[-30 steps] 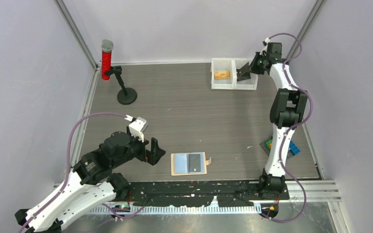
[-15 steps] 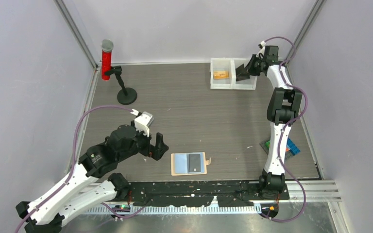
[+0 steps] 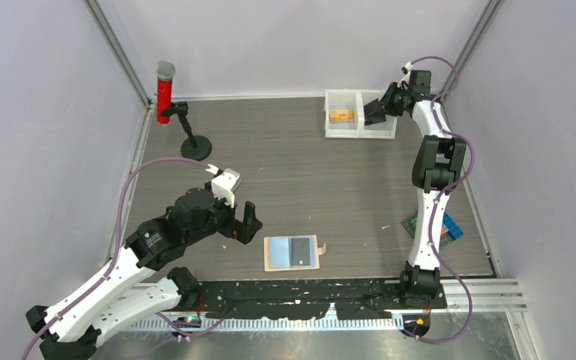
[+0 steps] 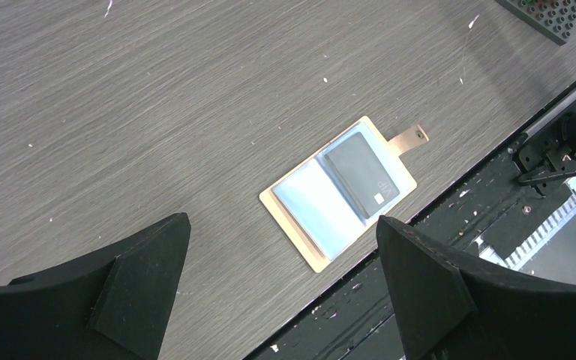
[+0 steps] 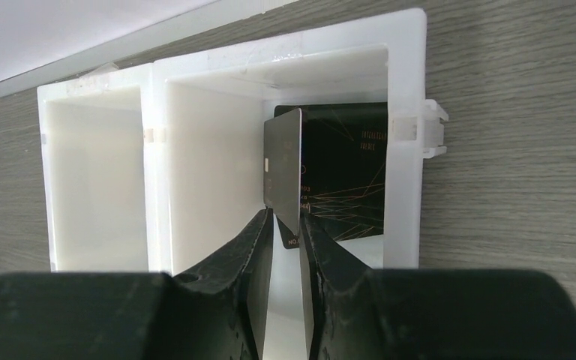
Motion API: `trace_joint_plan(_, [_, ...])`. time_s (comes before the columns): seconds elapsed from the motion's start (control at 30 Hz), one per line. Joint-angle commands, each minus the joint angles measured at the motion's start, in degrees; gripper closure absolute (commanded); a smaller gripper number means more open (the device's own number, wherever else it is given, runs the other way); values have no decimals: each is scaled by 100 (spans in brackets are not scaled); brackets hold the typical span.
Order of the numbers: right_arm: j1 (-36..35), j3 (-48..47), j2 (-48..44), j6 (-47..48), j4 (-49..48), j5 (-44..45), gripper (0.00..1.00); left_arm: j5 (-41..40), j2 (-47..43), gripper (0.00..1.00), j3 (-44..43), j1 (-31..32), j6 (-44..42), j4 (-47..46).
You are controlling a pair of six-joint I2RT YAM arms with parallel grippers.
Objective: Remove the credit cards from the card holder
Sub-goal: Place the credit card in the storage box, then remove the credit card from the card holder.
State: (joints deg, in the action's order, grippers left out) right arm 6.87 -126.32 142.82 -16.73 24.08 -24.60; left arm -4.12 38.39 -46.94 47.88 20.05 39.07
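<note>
The tan card holder (image 3: 273, 259) (image 4: 291, 217) lies open near the table's front edge, with one dark credit card (image 3: 301, 250) (image 4: 361, 174) on its right half. My left gripper (image 3: 241, 229) (image 4: 280, 219) hangs open just left of it and above it, touching nothing. My right gripper (image 3: 375, 111) (image 5: 285, 217) is over the right compartment of the white bin (image 3: 360, 133) (image 5: 405, 90). Its jaws are parted a little, and a grey credit card (image 5: 283, 169) stands on edge, tilted, between the tips. Another dark credit card (image 5: 345, 172) lies in that compartment.
A small orange-tan block (image 3: 341, 115) sits in the bin's left compartment. A red cylinder (image 3: 165, 94) and a black stand (image 3: 195, 146) are at the back left. Coloured studded plates (image 3: 450, 229) (image 4: 547, 11) lie by the right arm.
My left arm has hardly moved, still open. My right gripper's jaws have parted slightly round the card over the bin.
</note>
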Motion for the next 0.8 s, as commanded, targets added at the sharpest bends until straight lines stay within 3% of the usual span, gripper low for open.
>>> trace_joint_plan(0.0, [25, -398, -201, -78, -186, 220, 72, -119, -83, 1, -197, 2, -109, -158])
trace_joint_plan(0.43, [-96, -244, -1062, 47, 495, 1205, 55, -415, -352, 1, -15, 2, 216, 6])
trace_joint_plan(0.57, [-368, 428, -1543, 18, 543, 1712, 52, -540, -475, 1, 137, 2, 408, 94])
trace_joint_plan(0.77, [-791, 1869, -2603, -151, 199, 1571, 54, -831, -613, 1, 441, 2, 851, 141])
